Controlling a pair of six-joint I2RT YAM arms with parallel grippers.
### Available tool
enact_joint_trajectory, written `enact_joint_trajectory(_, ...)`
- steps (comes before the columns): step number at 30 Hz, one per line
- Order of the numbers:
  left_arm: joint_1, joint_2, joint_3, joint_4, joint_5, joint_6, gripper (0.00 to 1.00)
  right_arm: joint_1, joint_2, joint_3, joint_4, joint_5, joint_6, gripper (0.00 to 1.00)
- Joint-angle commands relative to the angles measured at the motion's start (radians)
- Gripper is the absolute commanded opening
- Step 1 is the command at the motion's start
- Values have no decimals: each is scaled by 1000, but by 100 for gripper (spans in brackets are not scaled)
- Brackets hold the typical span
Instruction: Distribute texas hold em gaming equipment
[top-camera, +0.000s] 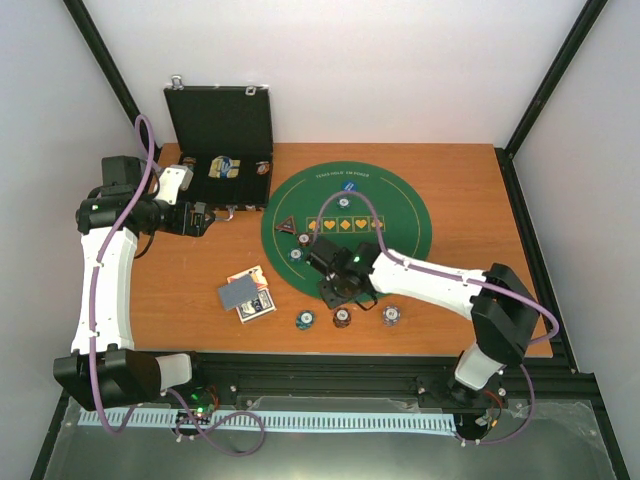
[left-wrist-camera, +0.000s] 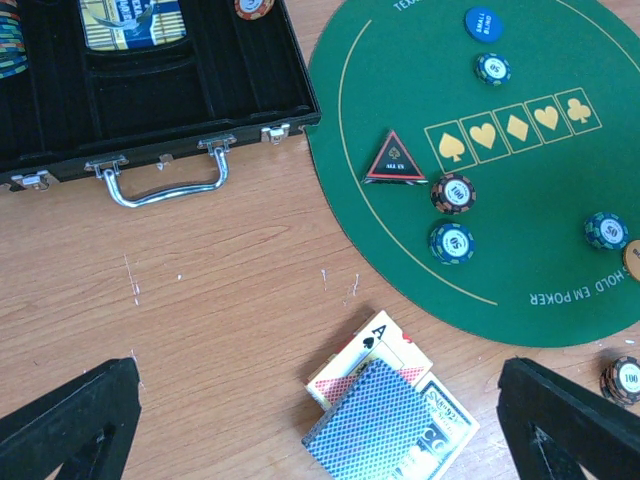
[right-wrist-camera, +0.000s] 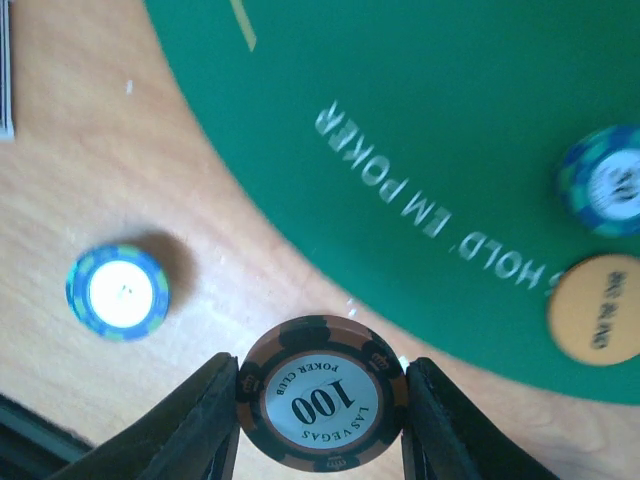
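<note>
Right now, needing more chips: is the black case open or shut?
Open: the black case has its lid raised, exposing a card box and chips inside.

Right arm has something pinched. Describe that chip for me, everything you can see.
The chip is a round disc, brown with darker edge stripes and a white centre printed 100, POKER CLUB and LAS VEGAS. It looks like hard plastic. The right end effector grips it by the rim, one finger on each side, face towards the wrist camera. It sits over the wooden table, just off the green mat. It is lifted clear of the table.
</note>
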Motion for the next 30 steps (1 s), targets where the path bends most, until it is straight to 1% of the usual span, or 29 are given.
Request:
enact_joint_trajectory(1,6,-14,15,3,20,-3,100,-102,2,93,-36,53,-64,23)
enact_joint_trajectory(4,7,-10,13,3,22,-4,100,-223,62,192,-30,60,-134,23)
enact_joint_trajectory(5,6,-8,13,3,23,-4,100,-263,92,253,-30,66,-155,23)
enact_joint_trajectory(10,7,12,17,-2,39,-5,100,-453,323,533,-38,50,-217,22)
enact_joint_trajectory(14,6,16,12,3,43,1,100,-536,536,790,-88,55,-240,22)
enact_joint_trajectory(19,7,35,14,0,51,5,100,-591,773,1089,-162,49,-256,22)
enact_joint_trajectory(21,6,37,18,2,52,7,100,-599,837,1150,-172,41,-263,22)
enact_joint_trajectory(23,7,38,24,3,52,8,100,-603,878,1176,-168,23,-268,23)
enact_joint_trajectory(30,7,51,40,4,47,9,100,-604,939,1178,-149,-11,-260,23)
